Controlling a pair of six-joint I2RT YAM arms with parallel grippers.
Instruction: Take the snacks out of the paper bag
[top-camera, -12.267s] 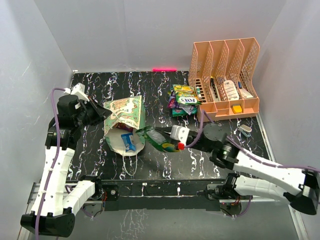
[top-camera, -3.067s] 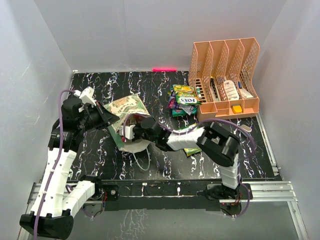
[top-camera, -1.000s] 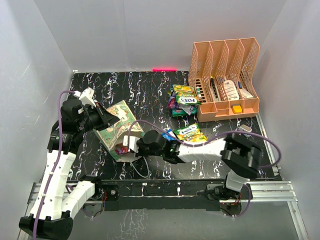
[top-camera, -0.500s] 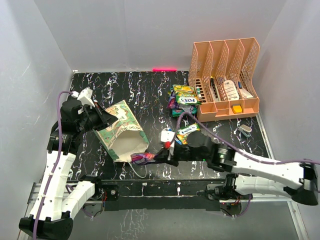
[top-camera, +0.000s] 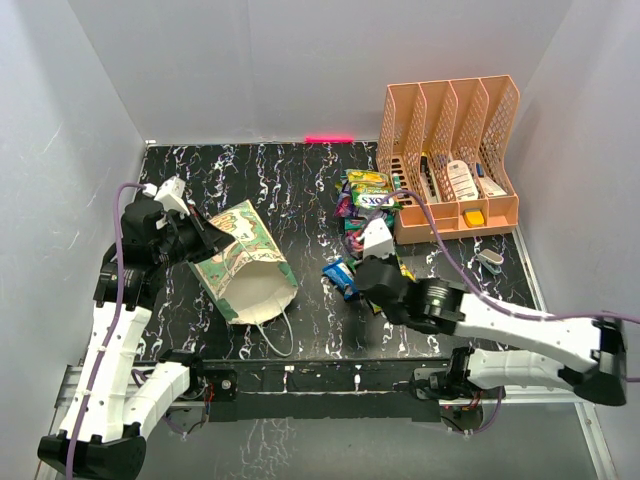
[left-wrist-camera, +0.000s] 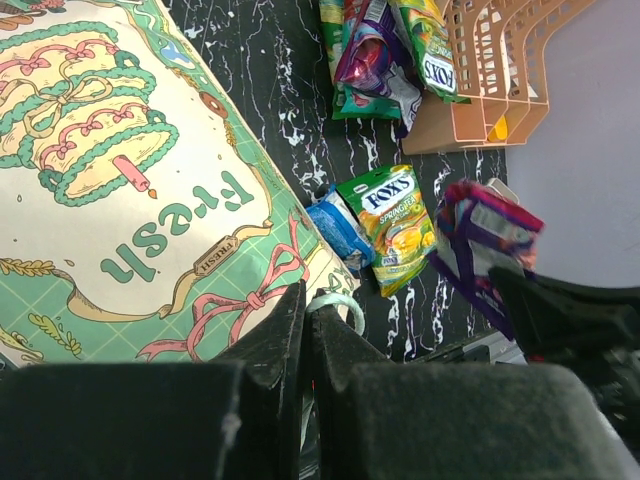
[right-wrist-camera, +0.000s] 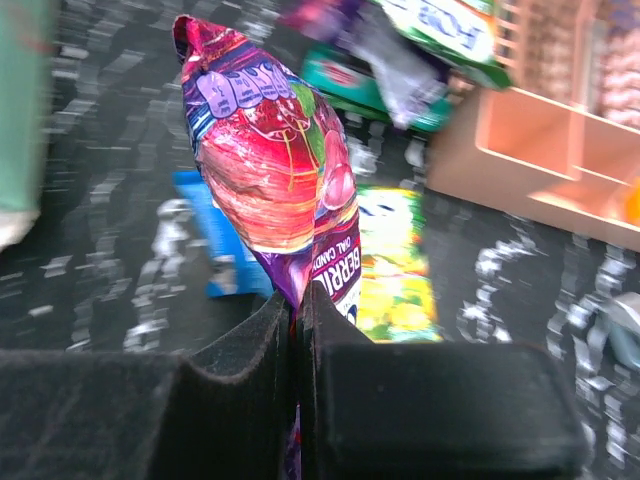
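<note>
The right gripper (right-wrist-camera: 295, 310) had its jaws pressed together on the bottom seam of a purple berry packet (right-wrist-camera: 275, 170). The packet was glossy and puffed and stood straight up out of the jaws, its long axis running away from them and its crimped top farthest off. Just beyond the jaws, a flat blue packet (right-wrist-camera: 215, 240) and a yellow-green packet (right-wrist-camera: 395, 265) lay side by side on the black marbled table (right-wrist-camera: 100, 170). Farther off, to the right of the jaws, stood the peach mesh organizer (right-wrist-camera: 520, 130) with a heap of packets (right-wrist-camera: 420, 40) beside it.

The left gripper (left-wrist-camera: 305, 310) was clamped tight on the string handle of the paper bag (left-wrist-camera: 130, 180), which was matte and printed with a cake. The white string handle (left-wrist-camera: 335, 303) looped just right of the jaws. The bag lay on its side, stretching away from those jaws, its open mouth toward the arms' bases.
</note>
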